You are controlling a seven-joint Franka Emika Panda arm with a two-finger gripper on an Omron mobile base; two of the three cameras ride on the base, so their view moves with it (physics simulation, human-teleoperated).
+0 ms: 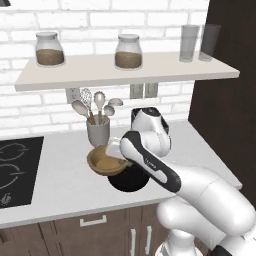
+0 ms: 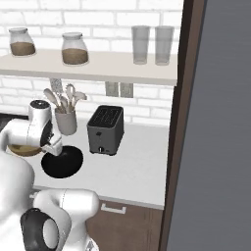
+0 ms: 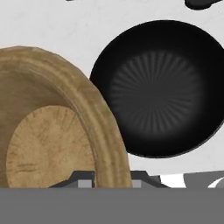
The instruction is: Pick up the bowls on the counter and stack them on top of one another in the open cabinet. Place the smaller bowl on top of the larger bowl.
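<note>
My gripper (image 3: 111,180) is shut on the rim of the smaller bowl (image 3: 48,131), tan wood with a lighter inside. In the left base view the smaller bowl (image 1: 105,162) hangs at the gripper (image 1: 118,156), just over the counter (image 1: 60,190) and to the left of the larger bowl (image 1: 126,183). That glossy black bowl (image 3: 159,87) rests on the counter, partly hidden by my forearm in the left base view. From the right, the smaller bowl (image 2: 22,149) and the larger bowl (image 2: 61,162) sit side by side. Above them runs the open cabinet (image 1: 165,74), a pale shelf.
Two jars (image 1: 49,49) (image 1: 128,51) and two glasses (image 1: 189,43) stand on the shelf. A utensil holder (image 1: 98,131) is behind the bowls, a toaster (image 2: 105,129) to their right, the cooktop (image 1: 15,170) at left. A tall dark cabinet (image 1: 225,100) bounds the right.
</note>
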